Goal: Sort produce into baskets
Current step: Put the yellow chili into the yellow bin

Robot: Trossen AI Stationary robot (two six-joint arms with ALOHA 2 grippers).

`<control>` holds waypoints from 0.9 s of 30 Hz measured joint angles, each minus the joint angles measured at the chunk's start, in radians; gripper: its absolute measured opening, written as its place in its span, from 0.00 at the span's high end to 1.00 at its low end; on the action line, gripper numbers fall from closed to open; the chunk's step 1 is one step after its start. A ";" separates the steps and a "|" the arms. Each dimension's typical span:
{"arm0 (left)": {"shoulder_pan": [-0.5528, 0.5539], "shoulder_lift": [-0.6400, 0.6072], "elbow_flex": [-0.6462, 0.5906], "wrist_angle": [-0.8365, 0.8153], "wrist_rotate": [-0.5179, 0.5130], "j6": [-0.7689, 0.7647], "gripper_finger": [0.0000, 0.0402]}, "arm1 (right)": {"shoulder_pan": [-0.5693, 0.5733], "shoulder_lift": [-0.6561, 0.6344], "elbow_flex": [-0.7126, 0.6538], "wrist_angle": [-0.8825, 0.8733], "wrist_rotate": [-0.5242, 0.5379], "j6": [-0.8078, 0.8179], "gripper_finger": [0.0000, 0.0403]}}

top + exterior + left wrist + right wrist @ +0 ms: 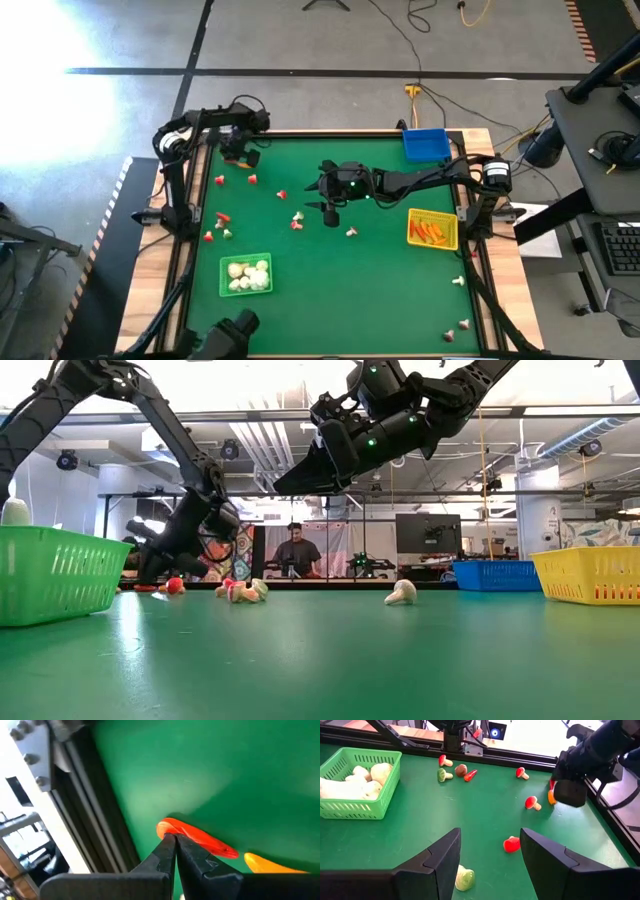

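Three baskets sit on the green table (340, 290) in the high view: green basket (246, 276) with whitish bulbs near the front left, yellow basket (432, 229) with orange sticks at right, blue basket (425, 144) at the back right. Loose produce lies scattered between. In the low view, the right gripper (300, 478) hangs above mid-table. Left wrist view: the left gripper (175, 841), jaws pressed together, is over a red piece (200, 837). Right wrist view: the right gripper's jaws stand spread above a pale green piece (464, 878).

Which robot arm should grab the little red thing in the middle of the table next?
Probably the right arm. Its right gripper hangs open well above the red piece. The left gripper is off at the table's far edge, shut empty over a red pepper.
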 joint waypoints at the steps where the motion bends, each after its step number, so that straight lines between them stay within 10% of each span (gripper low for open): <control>1: -0.019 0.000 0.000 -0.002 0.002 0.006 1.00 | 0.000 0.000 0.000 0.000 0.000 0.000 0.51; 17: -0.308 0.002 0.000 0.005 -0.049 0.222 0.99 | 0.000 0.000 0.000 0.000 0.000 -0.001 0.51; 27: -0.305 0.002 0.005 -0.030 -0.052 0.200 0.78 | 0.000 0.000 0.000 0.000 0.000 0.000 0.51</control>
